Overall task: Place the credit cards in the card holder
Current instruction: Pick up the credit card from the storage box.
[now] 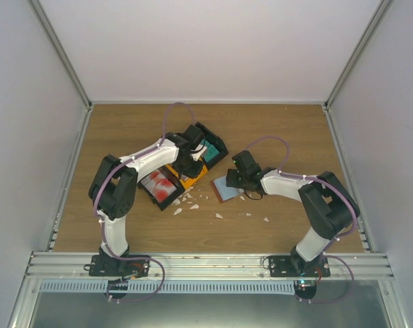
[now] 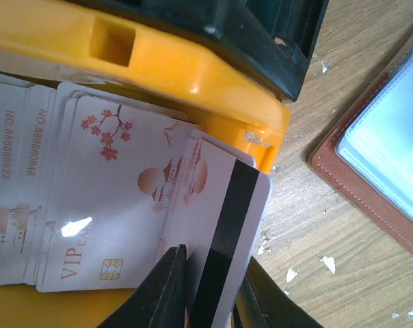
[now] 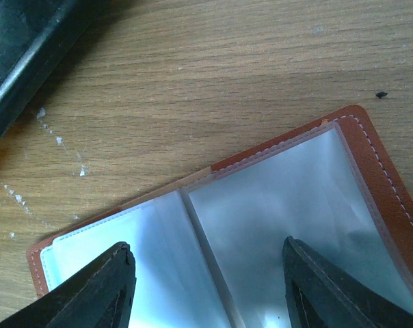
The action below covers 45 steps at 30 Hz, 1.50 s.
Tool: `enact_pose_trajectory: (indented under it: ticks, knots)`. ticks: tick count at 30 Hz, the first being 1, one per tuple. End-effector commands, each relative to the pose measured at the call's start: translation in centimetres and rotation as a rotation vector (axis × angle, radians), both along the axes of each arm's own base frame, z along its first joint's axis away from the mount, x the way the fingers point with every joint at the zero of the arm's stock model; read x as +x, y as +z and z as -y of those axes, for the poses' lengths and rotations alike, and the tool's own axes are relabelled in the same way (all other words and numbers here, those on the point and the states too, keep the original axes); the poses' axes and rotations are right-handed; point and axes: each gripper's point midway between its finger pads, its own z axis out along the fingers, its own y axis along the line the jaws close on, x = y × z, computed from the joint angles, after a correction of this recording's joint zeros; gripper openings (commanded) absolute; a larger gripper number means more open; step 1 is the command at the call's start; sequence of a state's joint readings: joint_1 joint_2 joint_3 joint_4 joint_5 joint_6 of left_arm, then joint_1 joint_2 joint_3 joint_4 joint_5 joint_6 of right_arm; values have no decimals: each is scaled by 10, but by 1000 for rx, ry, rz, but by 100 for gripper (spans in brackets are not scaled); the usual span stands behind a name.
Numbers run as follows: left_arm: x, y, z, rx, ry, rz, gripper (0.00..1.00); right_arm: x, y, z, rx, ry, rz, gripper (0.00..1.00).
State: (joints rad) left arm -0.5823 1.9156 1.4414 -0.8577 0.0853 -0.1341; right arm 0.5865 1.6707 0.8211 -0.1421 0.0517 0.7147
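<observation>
My left gripper (image 1: 191, 165) hangs over the black-and-orange tray (image 1: 205, 130). In the left wrist view it (image 2: 212, 270) is partly open around a white credit card (image 2: 223, 205) with a black stripe, on edge over a stack of white cards with red print (image 2: 104, 205). Teal cards (image 1: 210, 147) and red-and-white cards (image 1: 163, 186) lie in other compartments. The card holder (image 1: 223, 188) lies open on the table, reddish-brown with light blue sleeves (image 3: 261, 205); its corner shows in the left wrist view (image 2: 370, 164). My right gripper (image 1: 236, 181) is open just above it (image 3: 206, 277), one finger over each sleeve.
Small white scraps (image 1: 191, 202) lie scattered on the wooden table in front of the tray and holder. The tray's black wall (image 3: 29, 55) is close on the holder's left. Grey enclosure walls stand on both sides and at the back.
</observation>
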Motion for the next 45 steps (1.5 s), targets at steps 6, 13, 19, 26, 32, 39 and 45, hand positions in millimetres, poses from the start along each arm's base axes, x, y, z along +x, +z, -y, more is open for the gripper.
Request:
enact_pose_trajectory:
  ticks: [6,13,19,26,32,39,45]
  knots:
    - [6,26,4,-22,-3,54,14,-34,-33,7,-51,15,-157,60]
    - [5,27,5,-31,-7,46,14,-35,-34,7,-52,14,-161,60]
    - [1,31,8,-58,-19,36,15,-35,-34,7,-52,14,-160,60]
    - [-1,32,8,-61,-23,35,14,-36,-35,5,-48,22,-165,60]
    - [-3,33,8,-64,-24,30,14,-36,-36,4,-48,26,-166,60]
    - [-3,41,8,-71,-28,38,11,-36,-36,3,-50,29,-166,60]
    - [4,51,4,-47,-8,73,7,-36,-36,3,-50,31,-166,60]
